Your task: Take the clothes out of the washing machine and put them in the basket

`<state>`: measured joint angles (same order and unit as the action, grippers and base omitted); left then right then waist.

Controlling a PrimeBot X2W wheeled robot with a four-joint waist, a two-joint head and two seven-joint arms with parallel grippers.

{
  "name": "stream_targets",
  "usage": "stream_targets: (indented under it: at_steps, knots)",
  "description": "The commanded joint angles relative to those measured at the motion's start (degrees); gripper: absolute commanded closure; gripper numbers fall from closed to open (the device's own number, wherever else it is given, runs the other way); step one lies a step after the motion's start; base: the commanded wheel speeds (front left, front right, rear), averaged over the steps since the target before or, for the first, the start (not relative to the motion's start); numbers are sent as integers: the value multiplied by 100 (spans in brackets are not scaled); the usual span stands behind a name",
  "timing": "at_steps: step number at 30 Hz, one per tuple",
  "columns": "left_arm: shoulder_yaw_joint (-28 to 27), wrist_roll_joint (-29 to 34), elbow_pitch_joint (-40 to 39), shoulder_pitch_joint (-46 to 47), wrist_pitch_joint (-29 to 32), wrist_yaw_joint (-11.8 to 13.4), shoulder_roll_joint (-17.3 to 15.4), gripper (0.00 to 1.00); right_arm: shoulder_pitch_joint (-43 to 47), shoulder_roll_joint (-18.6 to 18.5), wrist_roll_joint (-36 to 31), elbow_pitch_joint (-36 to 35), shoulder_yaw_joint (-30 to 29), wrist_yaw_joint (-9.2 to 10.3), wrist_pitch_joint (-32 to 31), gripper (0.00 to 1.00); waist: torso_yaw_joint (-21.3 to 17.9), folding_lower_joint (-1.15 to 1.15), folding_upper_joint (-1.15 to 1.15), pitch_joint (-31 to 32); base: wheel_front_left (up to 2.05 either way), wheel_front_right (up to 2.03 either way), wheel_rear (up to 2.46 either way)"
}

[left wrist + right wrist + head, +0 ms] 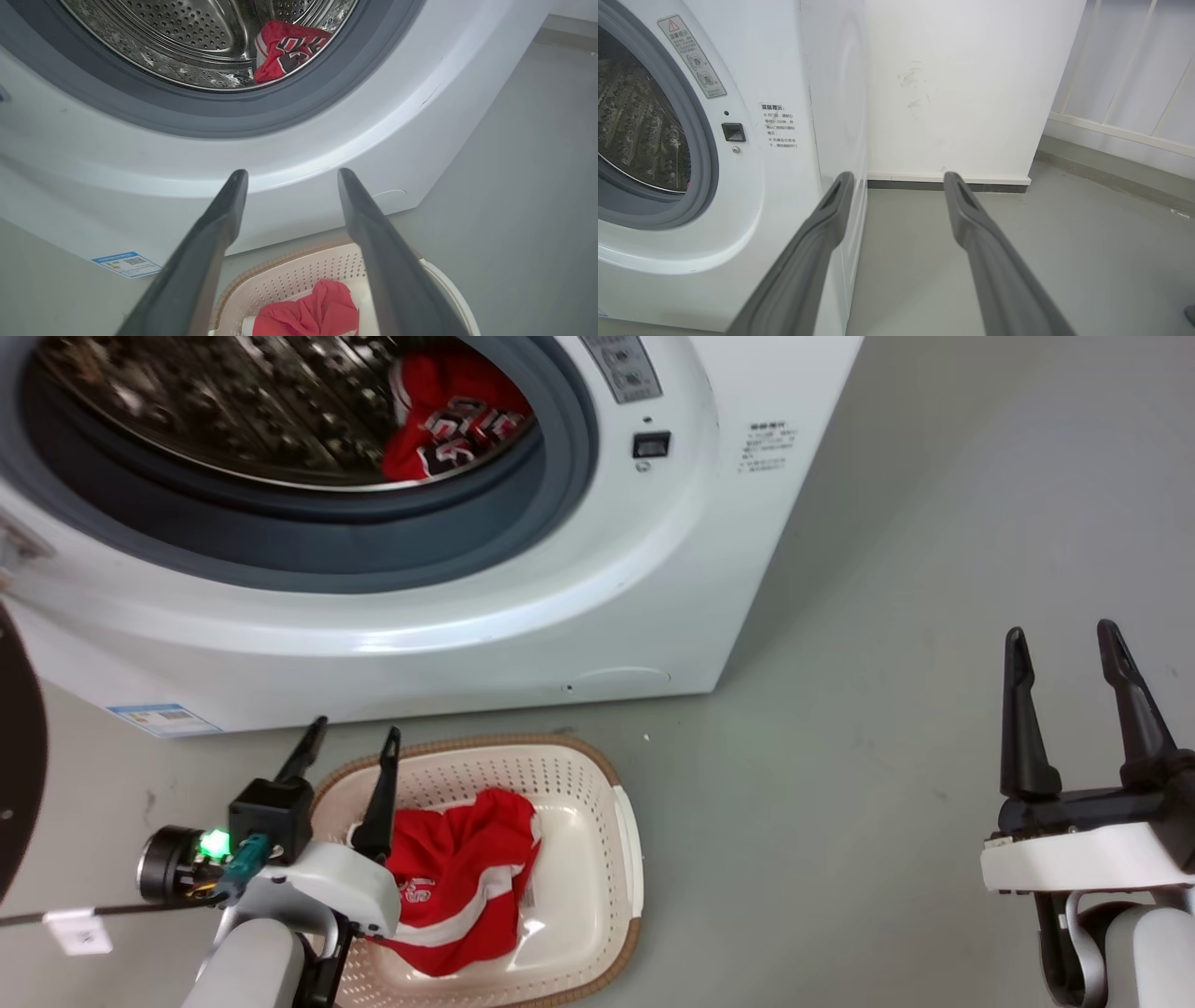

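The white washing machine (579, 616) stands with its round opening uncovered. A red jersey with lettering (448, 420) lies in the steel drum at the right, also the jersey (287, 49) in the left wrist view. On the floor in front sits the cream basket (597, 840) with a red garment with white trim (462, 887) inside; the left wrist view shows the basket (299, 280) and that garment (313, 315) below the fingers. My left gripper (355, 737) hangs open and empty over the basket's left rim. My right gripper (1064, 639) stands open and empty over bare floor at the right.
The dark rim of the open door (19, 756) shows at the left edge. Grey floor (934, 569) stretches to the right of the machine. In the right wrist view a white wall (962, 93) with a skirting board stands behind the machine (784, 186).
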<state>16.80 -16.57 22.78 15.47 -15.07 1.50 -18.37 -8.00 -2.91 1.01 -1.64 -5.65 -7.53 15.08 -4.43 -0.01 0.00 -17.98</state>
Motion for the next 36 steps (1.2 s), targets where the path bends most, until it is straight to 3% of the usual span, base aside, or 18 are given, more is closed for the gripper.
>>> stream_targets:
  at_steps: [1, 8, 16, 20, 24, 36]
  knots:
    - [-108, 60, -143, -71, -15, -31, 38, 0, 63, 5, -3, 7, 9, 8, 14, 0, 82, 1, 0, 146, 0, 0, 0]
    - [-786, 414, -988, -487, -15, -304, 345, 0, 229, 7, 62, 63, 92, 7, 14, 0, 28, 1, 0, 379, 0, 0, 0]
    - [-1083, 659, -1338, -259, -14, -705, 219, 0, 206, 7, 157, -15, 152, 8, 14, 0, -203, 1, 0, 210, 0, 0, 0]
    - [-985, 555, -1124, 240, 9, -825, -11, 0, 149, 7, 200, -58, 185, 8, 14, 0, -353, 1, 0, -21, 0, 0, 0]
    - [-839, 389, -914, 1057, 407, -878, -359, 0, 35, 6, 266, -108, 216, 8, 14, 0, -544, 1, 0, -370, 0, 0, 0]
    - [216, -445, 91, 4243, 2697, -884, -1631, 0, -348, 9, 646, -271, 369, 7, 14, 0, -1157, 1, 0, -1789, 0, 0, 0]
